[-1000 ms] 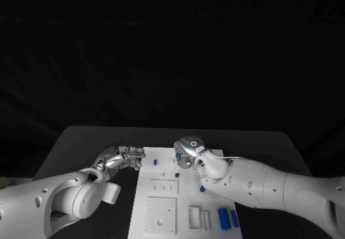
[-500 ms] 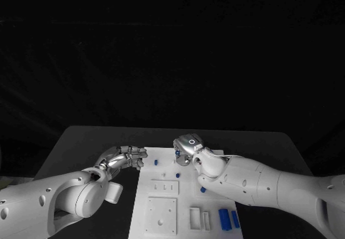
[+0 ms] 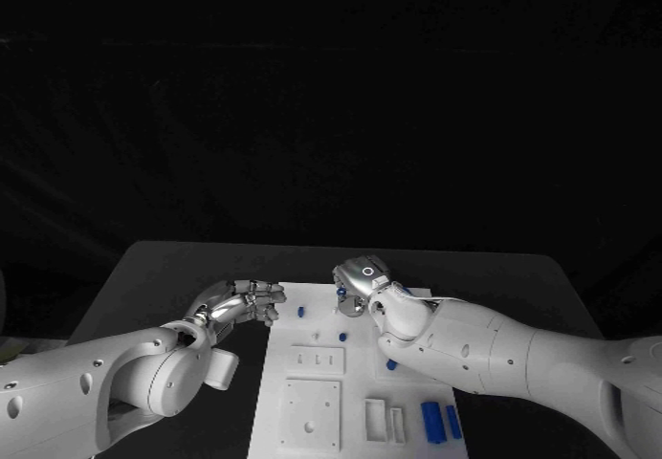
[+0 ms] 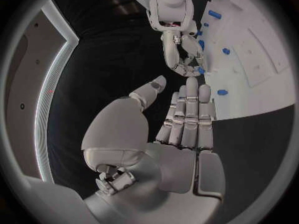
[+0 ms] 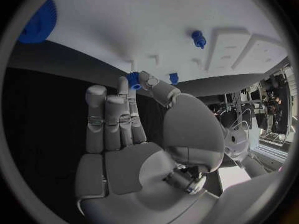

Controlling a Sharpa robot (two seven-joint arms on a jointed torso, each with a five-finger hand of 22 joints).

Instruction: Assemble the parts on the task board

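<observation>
Right wrist view shows the right hand [image 5: 134, 129] pinching a small blue part [image 5: 133, 79] between thumb and fingertips at the far edge of the white task board [image 3: 345, 382]. That pinch looks shallow, so the part could tilt or slip when pressed toward its seat. The left hand [image 3: 237, 304], fingers apart and holding nothing, hovers at the board's far left corner just beside a standing blue peg [image 3: 301, 312]; any drift inward could knock it or nudge the board on the desk [image 3: 165, 273].

We see a dark grey table [image 3: 165, 273] under everything. Its top looks dull grey. Behind it we see only darkness.
</observation>
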